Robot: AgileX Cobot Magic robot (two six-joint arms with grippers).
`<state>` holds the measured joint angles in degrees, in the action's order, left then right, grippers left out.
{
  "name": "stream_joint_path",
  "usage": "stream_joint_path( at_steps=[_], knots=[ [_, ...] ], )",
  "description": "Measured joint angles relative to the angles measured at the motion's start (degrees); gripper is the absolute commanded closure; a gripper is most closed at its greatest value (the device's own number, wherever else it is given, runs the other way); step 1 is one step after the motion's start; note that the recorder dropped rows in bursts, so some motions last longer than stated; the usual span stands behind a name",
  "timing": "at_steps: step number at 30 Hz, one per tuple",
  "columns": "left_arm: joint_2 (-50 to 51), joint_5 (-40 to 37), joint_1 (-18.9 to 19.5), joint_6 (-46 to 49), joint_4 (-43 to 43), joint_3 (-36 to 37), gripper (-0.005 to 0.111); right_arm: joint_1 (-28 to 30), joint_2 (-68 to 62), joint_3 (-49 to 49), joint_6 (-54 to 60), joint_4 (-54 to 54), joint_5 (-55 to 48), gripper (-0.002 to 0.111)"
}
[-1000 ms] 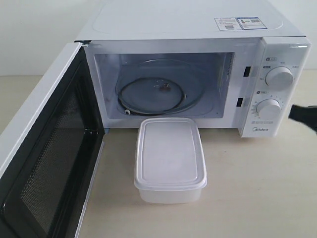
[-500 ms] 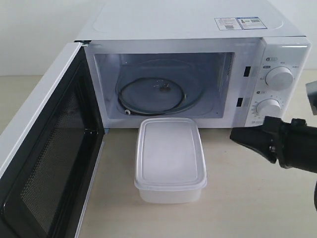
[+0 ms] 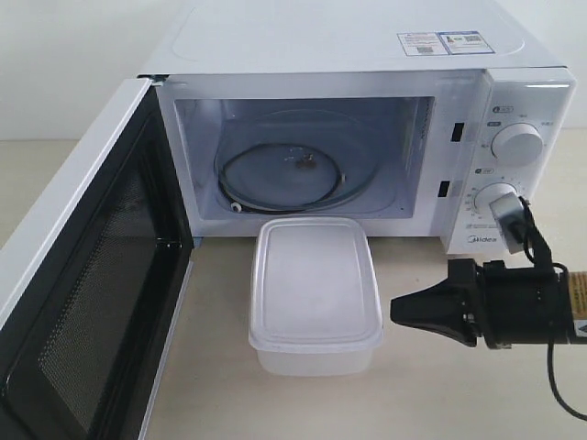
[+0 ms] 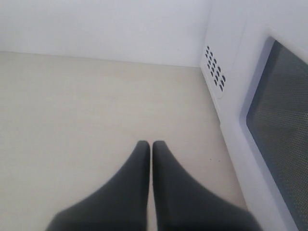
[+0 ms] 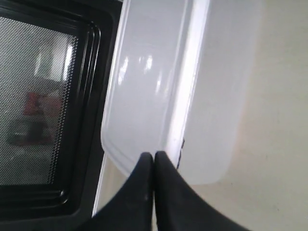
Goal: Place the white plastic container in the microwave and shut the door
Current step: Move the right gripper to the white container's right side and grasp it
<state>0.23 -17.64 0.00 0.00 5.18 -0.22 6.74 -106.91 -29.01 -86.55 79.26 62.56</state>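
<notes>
Nothing is being finished yet: the container (image 3: 315,293) is being left on the bench (image 3: 459,394) before the microwave (image 3: 303,37), door (image 3: 83,275) open (right tool (image 3: 396,308) clenched, empty).

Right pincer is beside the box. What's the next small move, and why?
Probably open the right pincer: its jaws are shut and it stands just short of the white plastic container, which sits lidded on the table before the microwave, whose door is wide open.
</notes>
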Motion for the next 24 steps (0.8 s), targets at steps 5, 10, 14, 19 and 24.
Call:
stream_joint_path(
  at_steps=[5,10,14,19,24],
  knots=[
    [0.00,0.00,0.00,0.00,0.00,0.00,0.102,-1.87,2.98,-0.20,-0.52,-4.27,-6.51,0.103],
    [0.00,0.00,0.00,0.00,0.00,0.00,0.102,-3.36,4.32,-3.94,-4.69,-2.27,-12.79,0.063],
    [0.00,0.00,0.00,0.00,0.00,0.00,0.102,-7.30,4.32,-7.38,-8.57,-1.39,-17.09,0.061],
    [0.00,0.00,0.00,0.00,0.00,0.00,0.102,-11.78,4.32,-10.26,-11.05,-1.04,-23.90,0.061],
    [0.00,0.00,0.00,0.00,0.00,0.00,0.102,-11.78,4.32,-11.26,-14.71,-0.06,-23.86,0.075]
  ],
)
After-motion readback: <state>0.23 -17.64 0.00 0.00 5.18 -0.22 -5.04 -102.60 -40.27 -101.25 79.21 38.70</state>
